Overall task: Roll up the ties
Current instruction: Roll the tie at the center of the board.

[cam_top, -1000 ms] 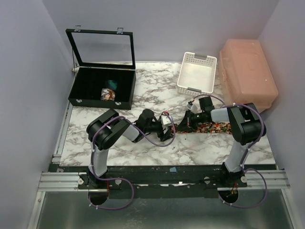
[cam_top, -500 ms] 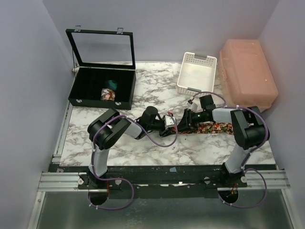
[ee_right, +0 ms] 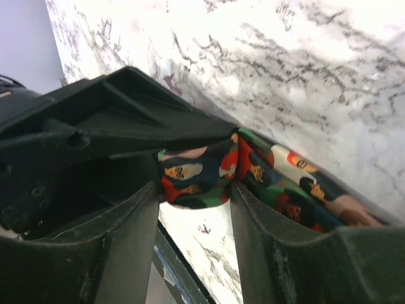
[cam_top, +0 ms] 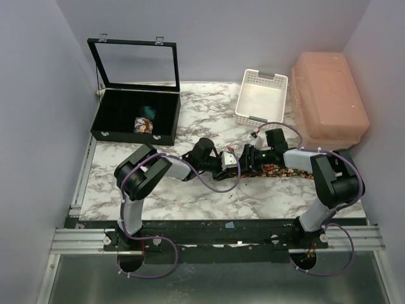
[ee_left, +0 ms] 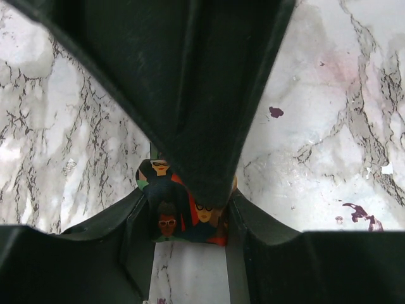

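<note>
The middle of the marble table (cam_top: 209, 107) was crowded. The left gripper (cam_top: 233, 163) and the right gripper (cam_top: 244, 159) met nose to nose there. Their fingers interleaved around the folded end of the tie (cam_top: 281, 170), so nothing could pass between them. The tie's flat length lay across the marble to their right, up against the right arm. At the far left the black case (cam_top: 111, 134) stood with its lid upright, blocking that corner. The white basket (cam_top: 266, 76) and the pink box (cam_top: 329, 95) walled off the far right. Bare marble lay between case and basket, on the left near of the case, and in a strip along the near rail (cam_top: 82, 237).
</note>
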`<action>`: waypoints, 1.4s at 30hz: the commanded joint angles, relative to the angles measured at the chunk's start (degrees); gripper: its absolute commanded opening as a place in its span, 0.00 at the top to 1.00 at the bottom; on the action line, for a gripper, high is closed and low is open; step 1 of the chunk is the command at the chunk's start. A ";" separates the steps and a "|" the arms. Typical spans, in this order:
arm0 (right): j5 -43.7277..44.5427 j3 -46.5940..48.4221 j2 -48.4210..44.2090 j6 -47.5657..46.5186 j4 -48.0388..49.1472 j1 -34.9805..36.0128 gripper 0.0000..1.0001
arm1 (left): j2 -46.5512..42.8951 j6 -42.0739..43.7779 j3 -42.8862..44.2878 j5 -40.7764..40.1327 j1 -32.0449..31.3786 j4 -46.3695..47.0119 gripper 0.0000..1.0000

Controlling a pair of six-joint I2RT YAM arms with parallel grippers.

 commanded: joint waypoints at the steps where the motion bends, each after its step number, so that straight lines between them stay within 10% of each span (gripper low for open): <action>1: 1.67 2.47 3.18 3.21 5.41 0.31 0.51 | 2.19 4.02 0.10 -3.17 -0.60 -10.87 0.72; 5: 2.09 3.17 4.76 2.26 4.53 0.30 0.64 | 2.80 4.71 1.19 -3.40 -0.70 -12.78 0.72; 8: 3.68 2.68 4.23 1.30 1.86 0.31 0.99 | 3.11 3.89 1.52 -3.90 -0.65 -12.78 0.63; 13: 3.59 -0.84 4.35 1.46 -3.90 -2.30 0.99 | 2.79 -2.51 0.77 0.07 2.46 -7.23 0.37; 28: 1.28 -0.28 16.08 -1.31 -5.18 -7.32 0.99 | 2.56 -3.89 -0.55 6.88 3.37 5.57 0.20; 37: -3.08 3.22 19.03 -6.71 -4.84 -7.12 0.93 | 5.76 2.15 5.25 4.05 1.00 -2.88 0.32; 42: -3.29 6.33 19.57 -8.80 -6.79 -7.12 0.78 | 4.79 3.66 5.83 1.52 0.81 -10.44 0.67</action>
